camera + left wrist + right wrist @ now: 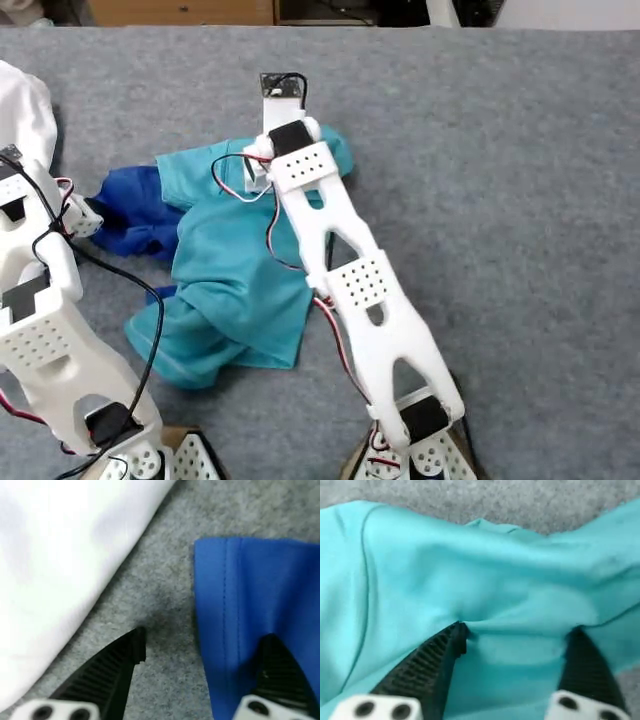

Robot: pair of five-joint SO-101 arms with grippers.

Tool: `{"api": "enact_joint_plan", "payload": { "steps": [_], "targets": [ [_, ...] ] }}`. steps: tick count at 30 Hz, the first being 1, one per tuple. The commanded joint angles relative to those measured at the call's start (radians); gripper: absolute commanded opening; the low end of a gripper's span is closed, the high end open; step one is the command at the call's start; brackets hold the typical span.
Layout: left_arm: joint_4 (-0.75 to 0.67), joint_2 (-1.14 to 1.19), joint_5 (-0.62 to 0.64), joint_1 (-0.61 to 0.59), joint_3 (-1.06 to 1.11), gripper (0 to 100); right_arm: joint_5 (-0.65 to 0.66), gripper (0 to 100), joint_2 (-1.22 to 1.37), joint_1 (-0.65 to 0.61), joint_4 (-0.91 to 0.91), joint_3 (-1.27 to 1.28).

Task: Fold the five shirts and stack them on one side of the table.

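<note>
High view, left to right. A white shirt sits bunched at the far-left edge of the grey table, partly cut off by the frame. Just beside it the left arm runs up from the near-left corner. Its tip ends between the white shirt and the blue shirt.

Left wrist view: the left gripper is released, jaws spread wide and holding nothing. One finger hangs over bare grey table. The other is over the hemmed edge of the blue shirt; contact with the cloth cannot be told. The white shirt lies close by, with a strip of table between it and the blue one.

The blue shirt is crumpled, left of centre. Its right side is tucked under the teal shirt, and a bit of blue peeks out lower down. The teal shirt is mid-table, rumpled and unfolded, one sleeve toward the blue shirt and its lower edge curled near the front.

The right arm reaches from the near edge diagonally over the teal shirt, its wrist above the shirt's far end.

Right wrist view: the right gripper is released too, jaws wide apart. Both fingertips are down at the teal shirt, with a low ridge of fabric lying between them, not pinched.

Right of the arm there is grey table surface. No stack anywhere; three shirts in view, none folded.
</note>
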Motion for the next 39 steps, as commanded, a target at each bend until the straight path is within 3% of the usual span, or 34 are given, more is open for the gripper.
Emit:
{"api": "enact_joint_plan", "payload": {
  "steps": [1, 3, 10, 21, 28, 39],
  "targets": [
    [-0.015, -0.004, 0.002, 0.028, -0.048, 36, 0.064, 8.8, -0.004, 0.027, -0.009, -0.054],
    [-0.015, -0.004, 0.002, 0.029, -0.048, 36, 0.107, 0.0, -0.005, 0.039, -0.008, -0.071],
    [-0.015, -0.004, 0.0, 0.031, -0.048, 36, 0.123, 0.5, -0.022, 0.122, 0.02, -0.226],
    [-0.015, -0.002, 0.0, 0.032, -0.048, 36, 0.13, 0.5, -0.335, 0.262, 0.014, -0.219],
    [-0.015, -0.002, 0.0, 0.031, -0.048, 36, 0.143, 0.5, -0.483, 0.481, 0.021, -0.217],
    [-0.015, -0.002, 0.0, 0.029, -0.048, 36, 0.216, 0.5, -0.49, 0.825, 0.055, -0.217]
  ]
}}
